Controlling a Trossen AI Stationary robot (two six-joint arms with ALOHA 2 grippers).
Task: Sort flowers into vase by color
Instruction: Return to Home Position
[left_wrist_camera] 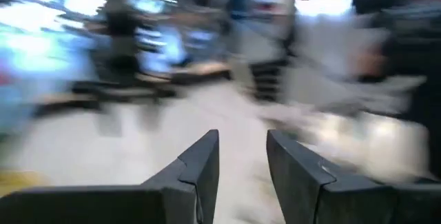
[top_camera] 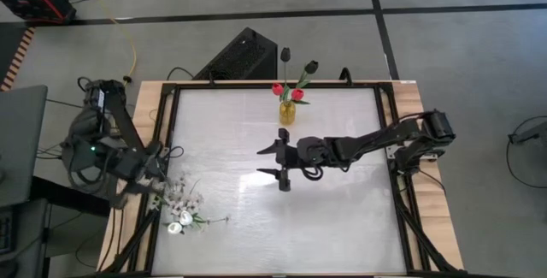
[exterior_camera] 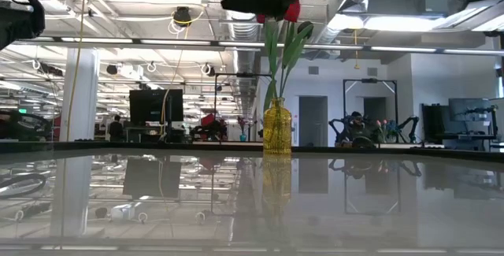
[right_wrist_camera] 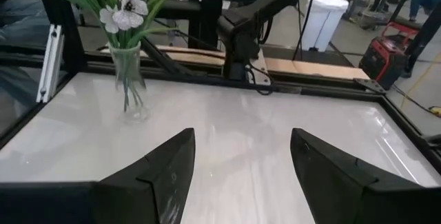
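Note:
A small yellow-amber vase stands near the table's far edge and holds red tulips and black tulips. The low view shows the same vase with green stems and a red bud. White flowers stand in a clear glass vase near the table's left edge. My right gripper is open above the middle of the table, on the near side of the yellow vase, and holds nothing. My left gripper is by the left edge beside the white flowers, with a narrow gap between its fingers and nothing in it.
A black frame runs around the glossy white tabletop. The left arm rises beyond the left edge. The white flowers take up the near left corner. A black box sits on the floor beyond the far edge.

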